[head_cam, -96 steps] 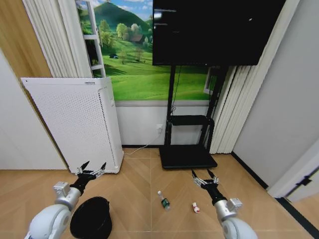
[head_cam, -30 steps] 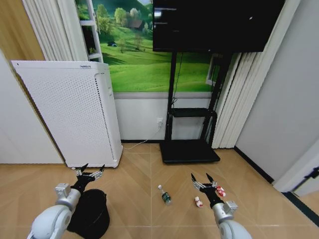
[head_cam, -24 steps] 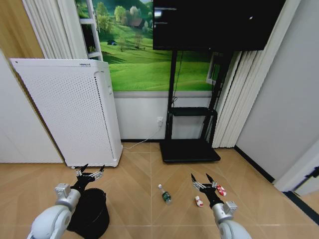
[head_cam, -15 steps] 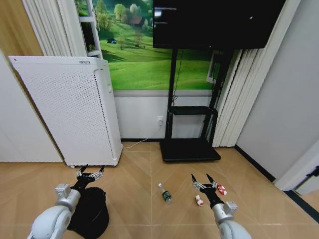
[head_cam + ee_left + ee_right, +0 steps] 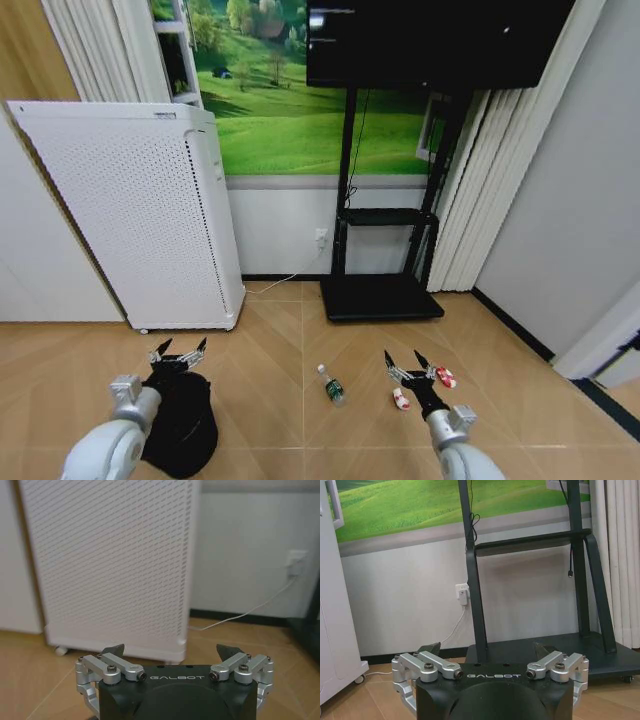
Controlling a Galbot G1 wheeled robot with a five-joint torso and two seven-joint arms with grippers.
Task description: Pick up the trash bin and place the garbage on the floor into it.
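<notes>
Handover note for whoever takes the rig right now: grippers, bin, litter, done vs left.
Left gripper: open, empty, held over the trash bin, not gripping it.
Right gripper: open, empty, held above the floor near the red-and-white pieces.
Trash bin: on the floor at the robot's left, in front of the white perforated appliance.
Garbage: green bottle lying ahead at centre; one red-and-white piece left of the right gripper, another to its right.
Done: nothing picked up.
Left: lift the bin, put all three items in.
</notes>
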